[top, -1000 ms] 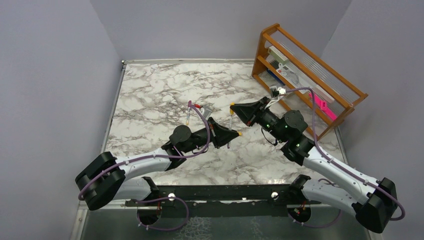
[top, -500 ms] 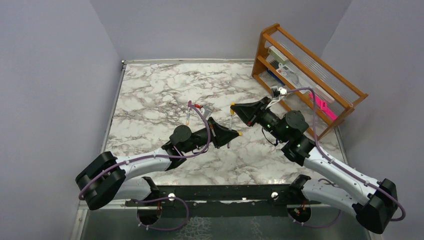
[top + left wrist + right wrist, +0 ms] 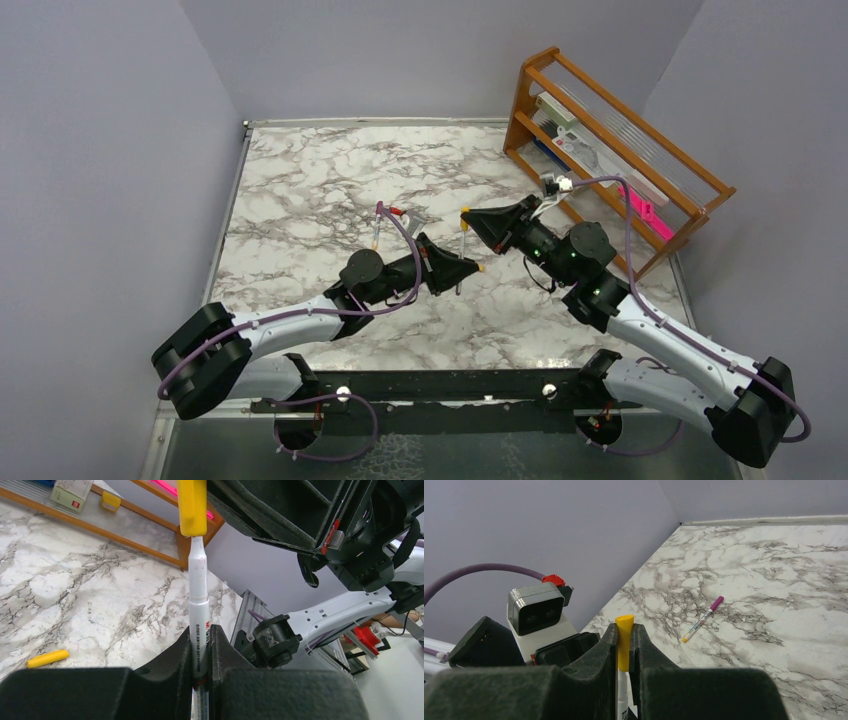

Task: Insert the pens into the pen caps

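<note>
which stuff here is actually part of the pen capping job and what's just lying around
Job: held pen in left gripper; held yellow cap in right gripper; loose yellow cap; purple-ended pen lying flat.
Lying about: wooden rack; boxes in it; pink object.

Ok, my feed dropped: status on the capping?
Left pincer shut on pen. Right pincer shut on yellow cap. Pen tip in cap mouth. Path clear.

Marble table [image 3: 300, 180]: wooden rack [image 3: 640, 119] (far right), capped pen [image 3: 703, 618], loose yellow cap [image 3: 47, 658].
</note>
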Controlling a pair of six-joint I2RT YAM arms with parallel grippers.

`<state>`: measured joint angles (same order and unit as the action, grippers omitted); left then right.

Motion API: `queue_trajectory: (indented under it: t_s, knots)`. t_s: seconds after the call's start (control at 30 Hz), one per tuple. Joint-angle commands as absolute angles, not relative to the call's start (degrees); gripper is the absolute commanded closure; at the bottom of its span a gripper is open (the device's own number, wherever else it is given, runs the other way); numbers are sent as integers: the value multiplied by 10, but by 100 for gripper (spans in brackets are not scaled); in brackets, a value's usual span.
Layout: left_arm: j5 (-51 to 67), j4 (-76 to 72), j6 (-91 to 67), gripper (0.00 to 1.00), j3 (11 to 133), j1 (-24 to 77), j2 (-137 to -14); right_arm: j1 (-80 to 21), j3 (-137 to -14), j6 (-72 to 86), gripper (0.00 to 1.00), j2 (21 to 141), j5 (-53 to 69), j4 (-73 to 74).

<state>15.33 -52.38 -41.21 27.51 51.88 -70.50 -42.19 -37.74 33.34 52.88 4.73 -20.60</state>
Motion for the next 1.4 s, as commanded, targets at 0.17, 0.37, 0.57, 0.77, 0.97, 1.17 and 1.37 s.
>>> queue_trajectory:
  t_s: [0.17, 0.37, 0.57, 0.77, 0.97, 1.17, 1.37]
  knots:
    - [146, -550, -408, 100, 280, 522, -696, -421, -422, 292, 99, 533, 25, -187]
    - [141, -550, -408, 100, 282, 522, -691, -421, -414, 300, 99, 539, 36, -191]
    - [144, -550, -407, 100, 287, 522, -694, -421, -394, 312, 99, 532, 40, -196]
    - [143, -549, -404, 100, 293, 522, -700, -421, -380, 318, 98, 527, 41, -193]
    - [143, -550, -401, 100, 305, 522, -711, -421, -369, 323, 99, 520, 42, -192]
    - [151, -550, -397, 100, 319, 522, -725, -421, -369, 325, 99, 514, 35, -192]
    - [154, -552, -398, 100, 312, 522, -724, -421, -408, 294, 99, 517, 15, -176]
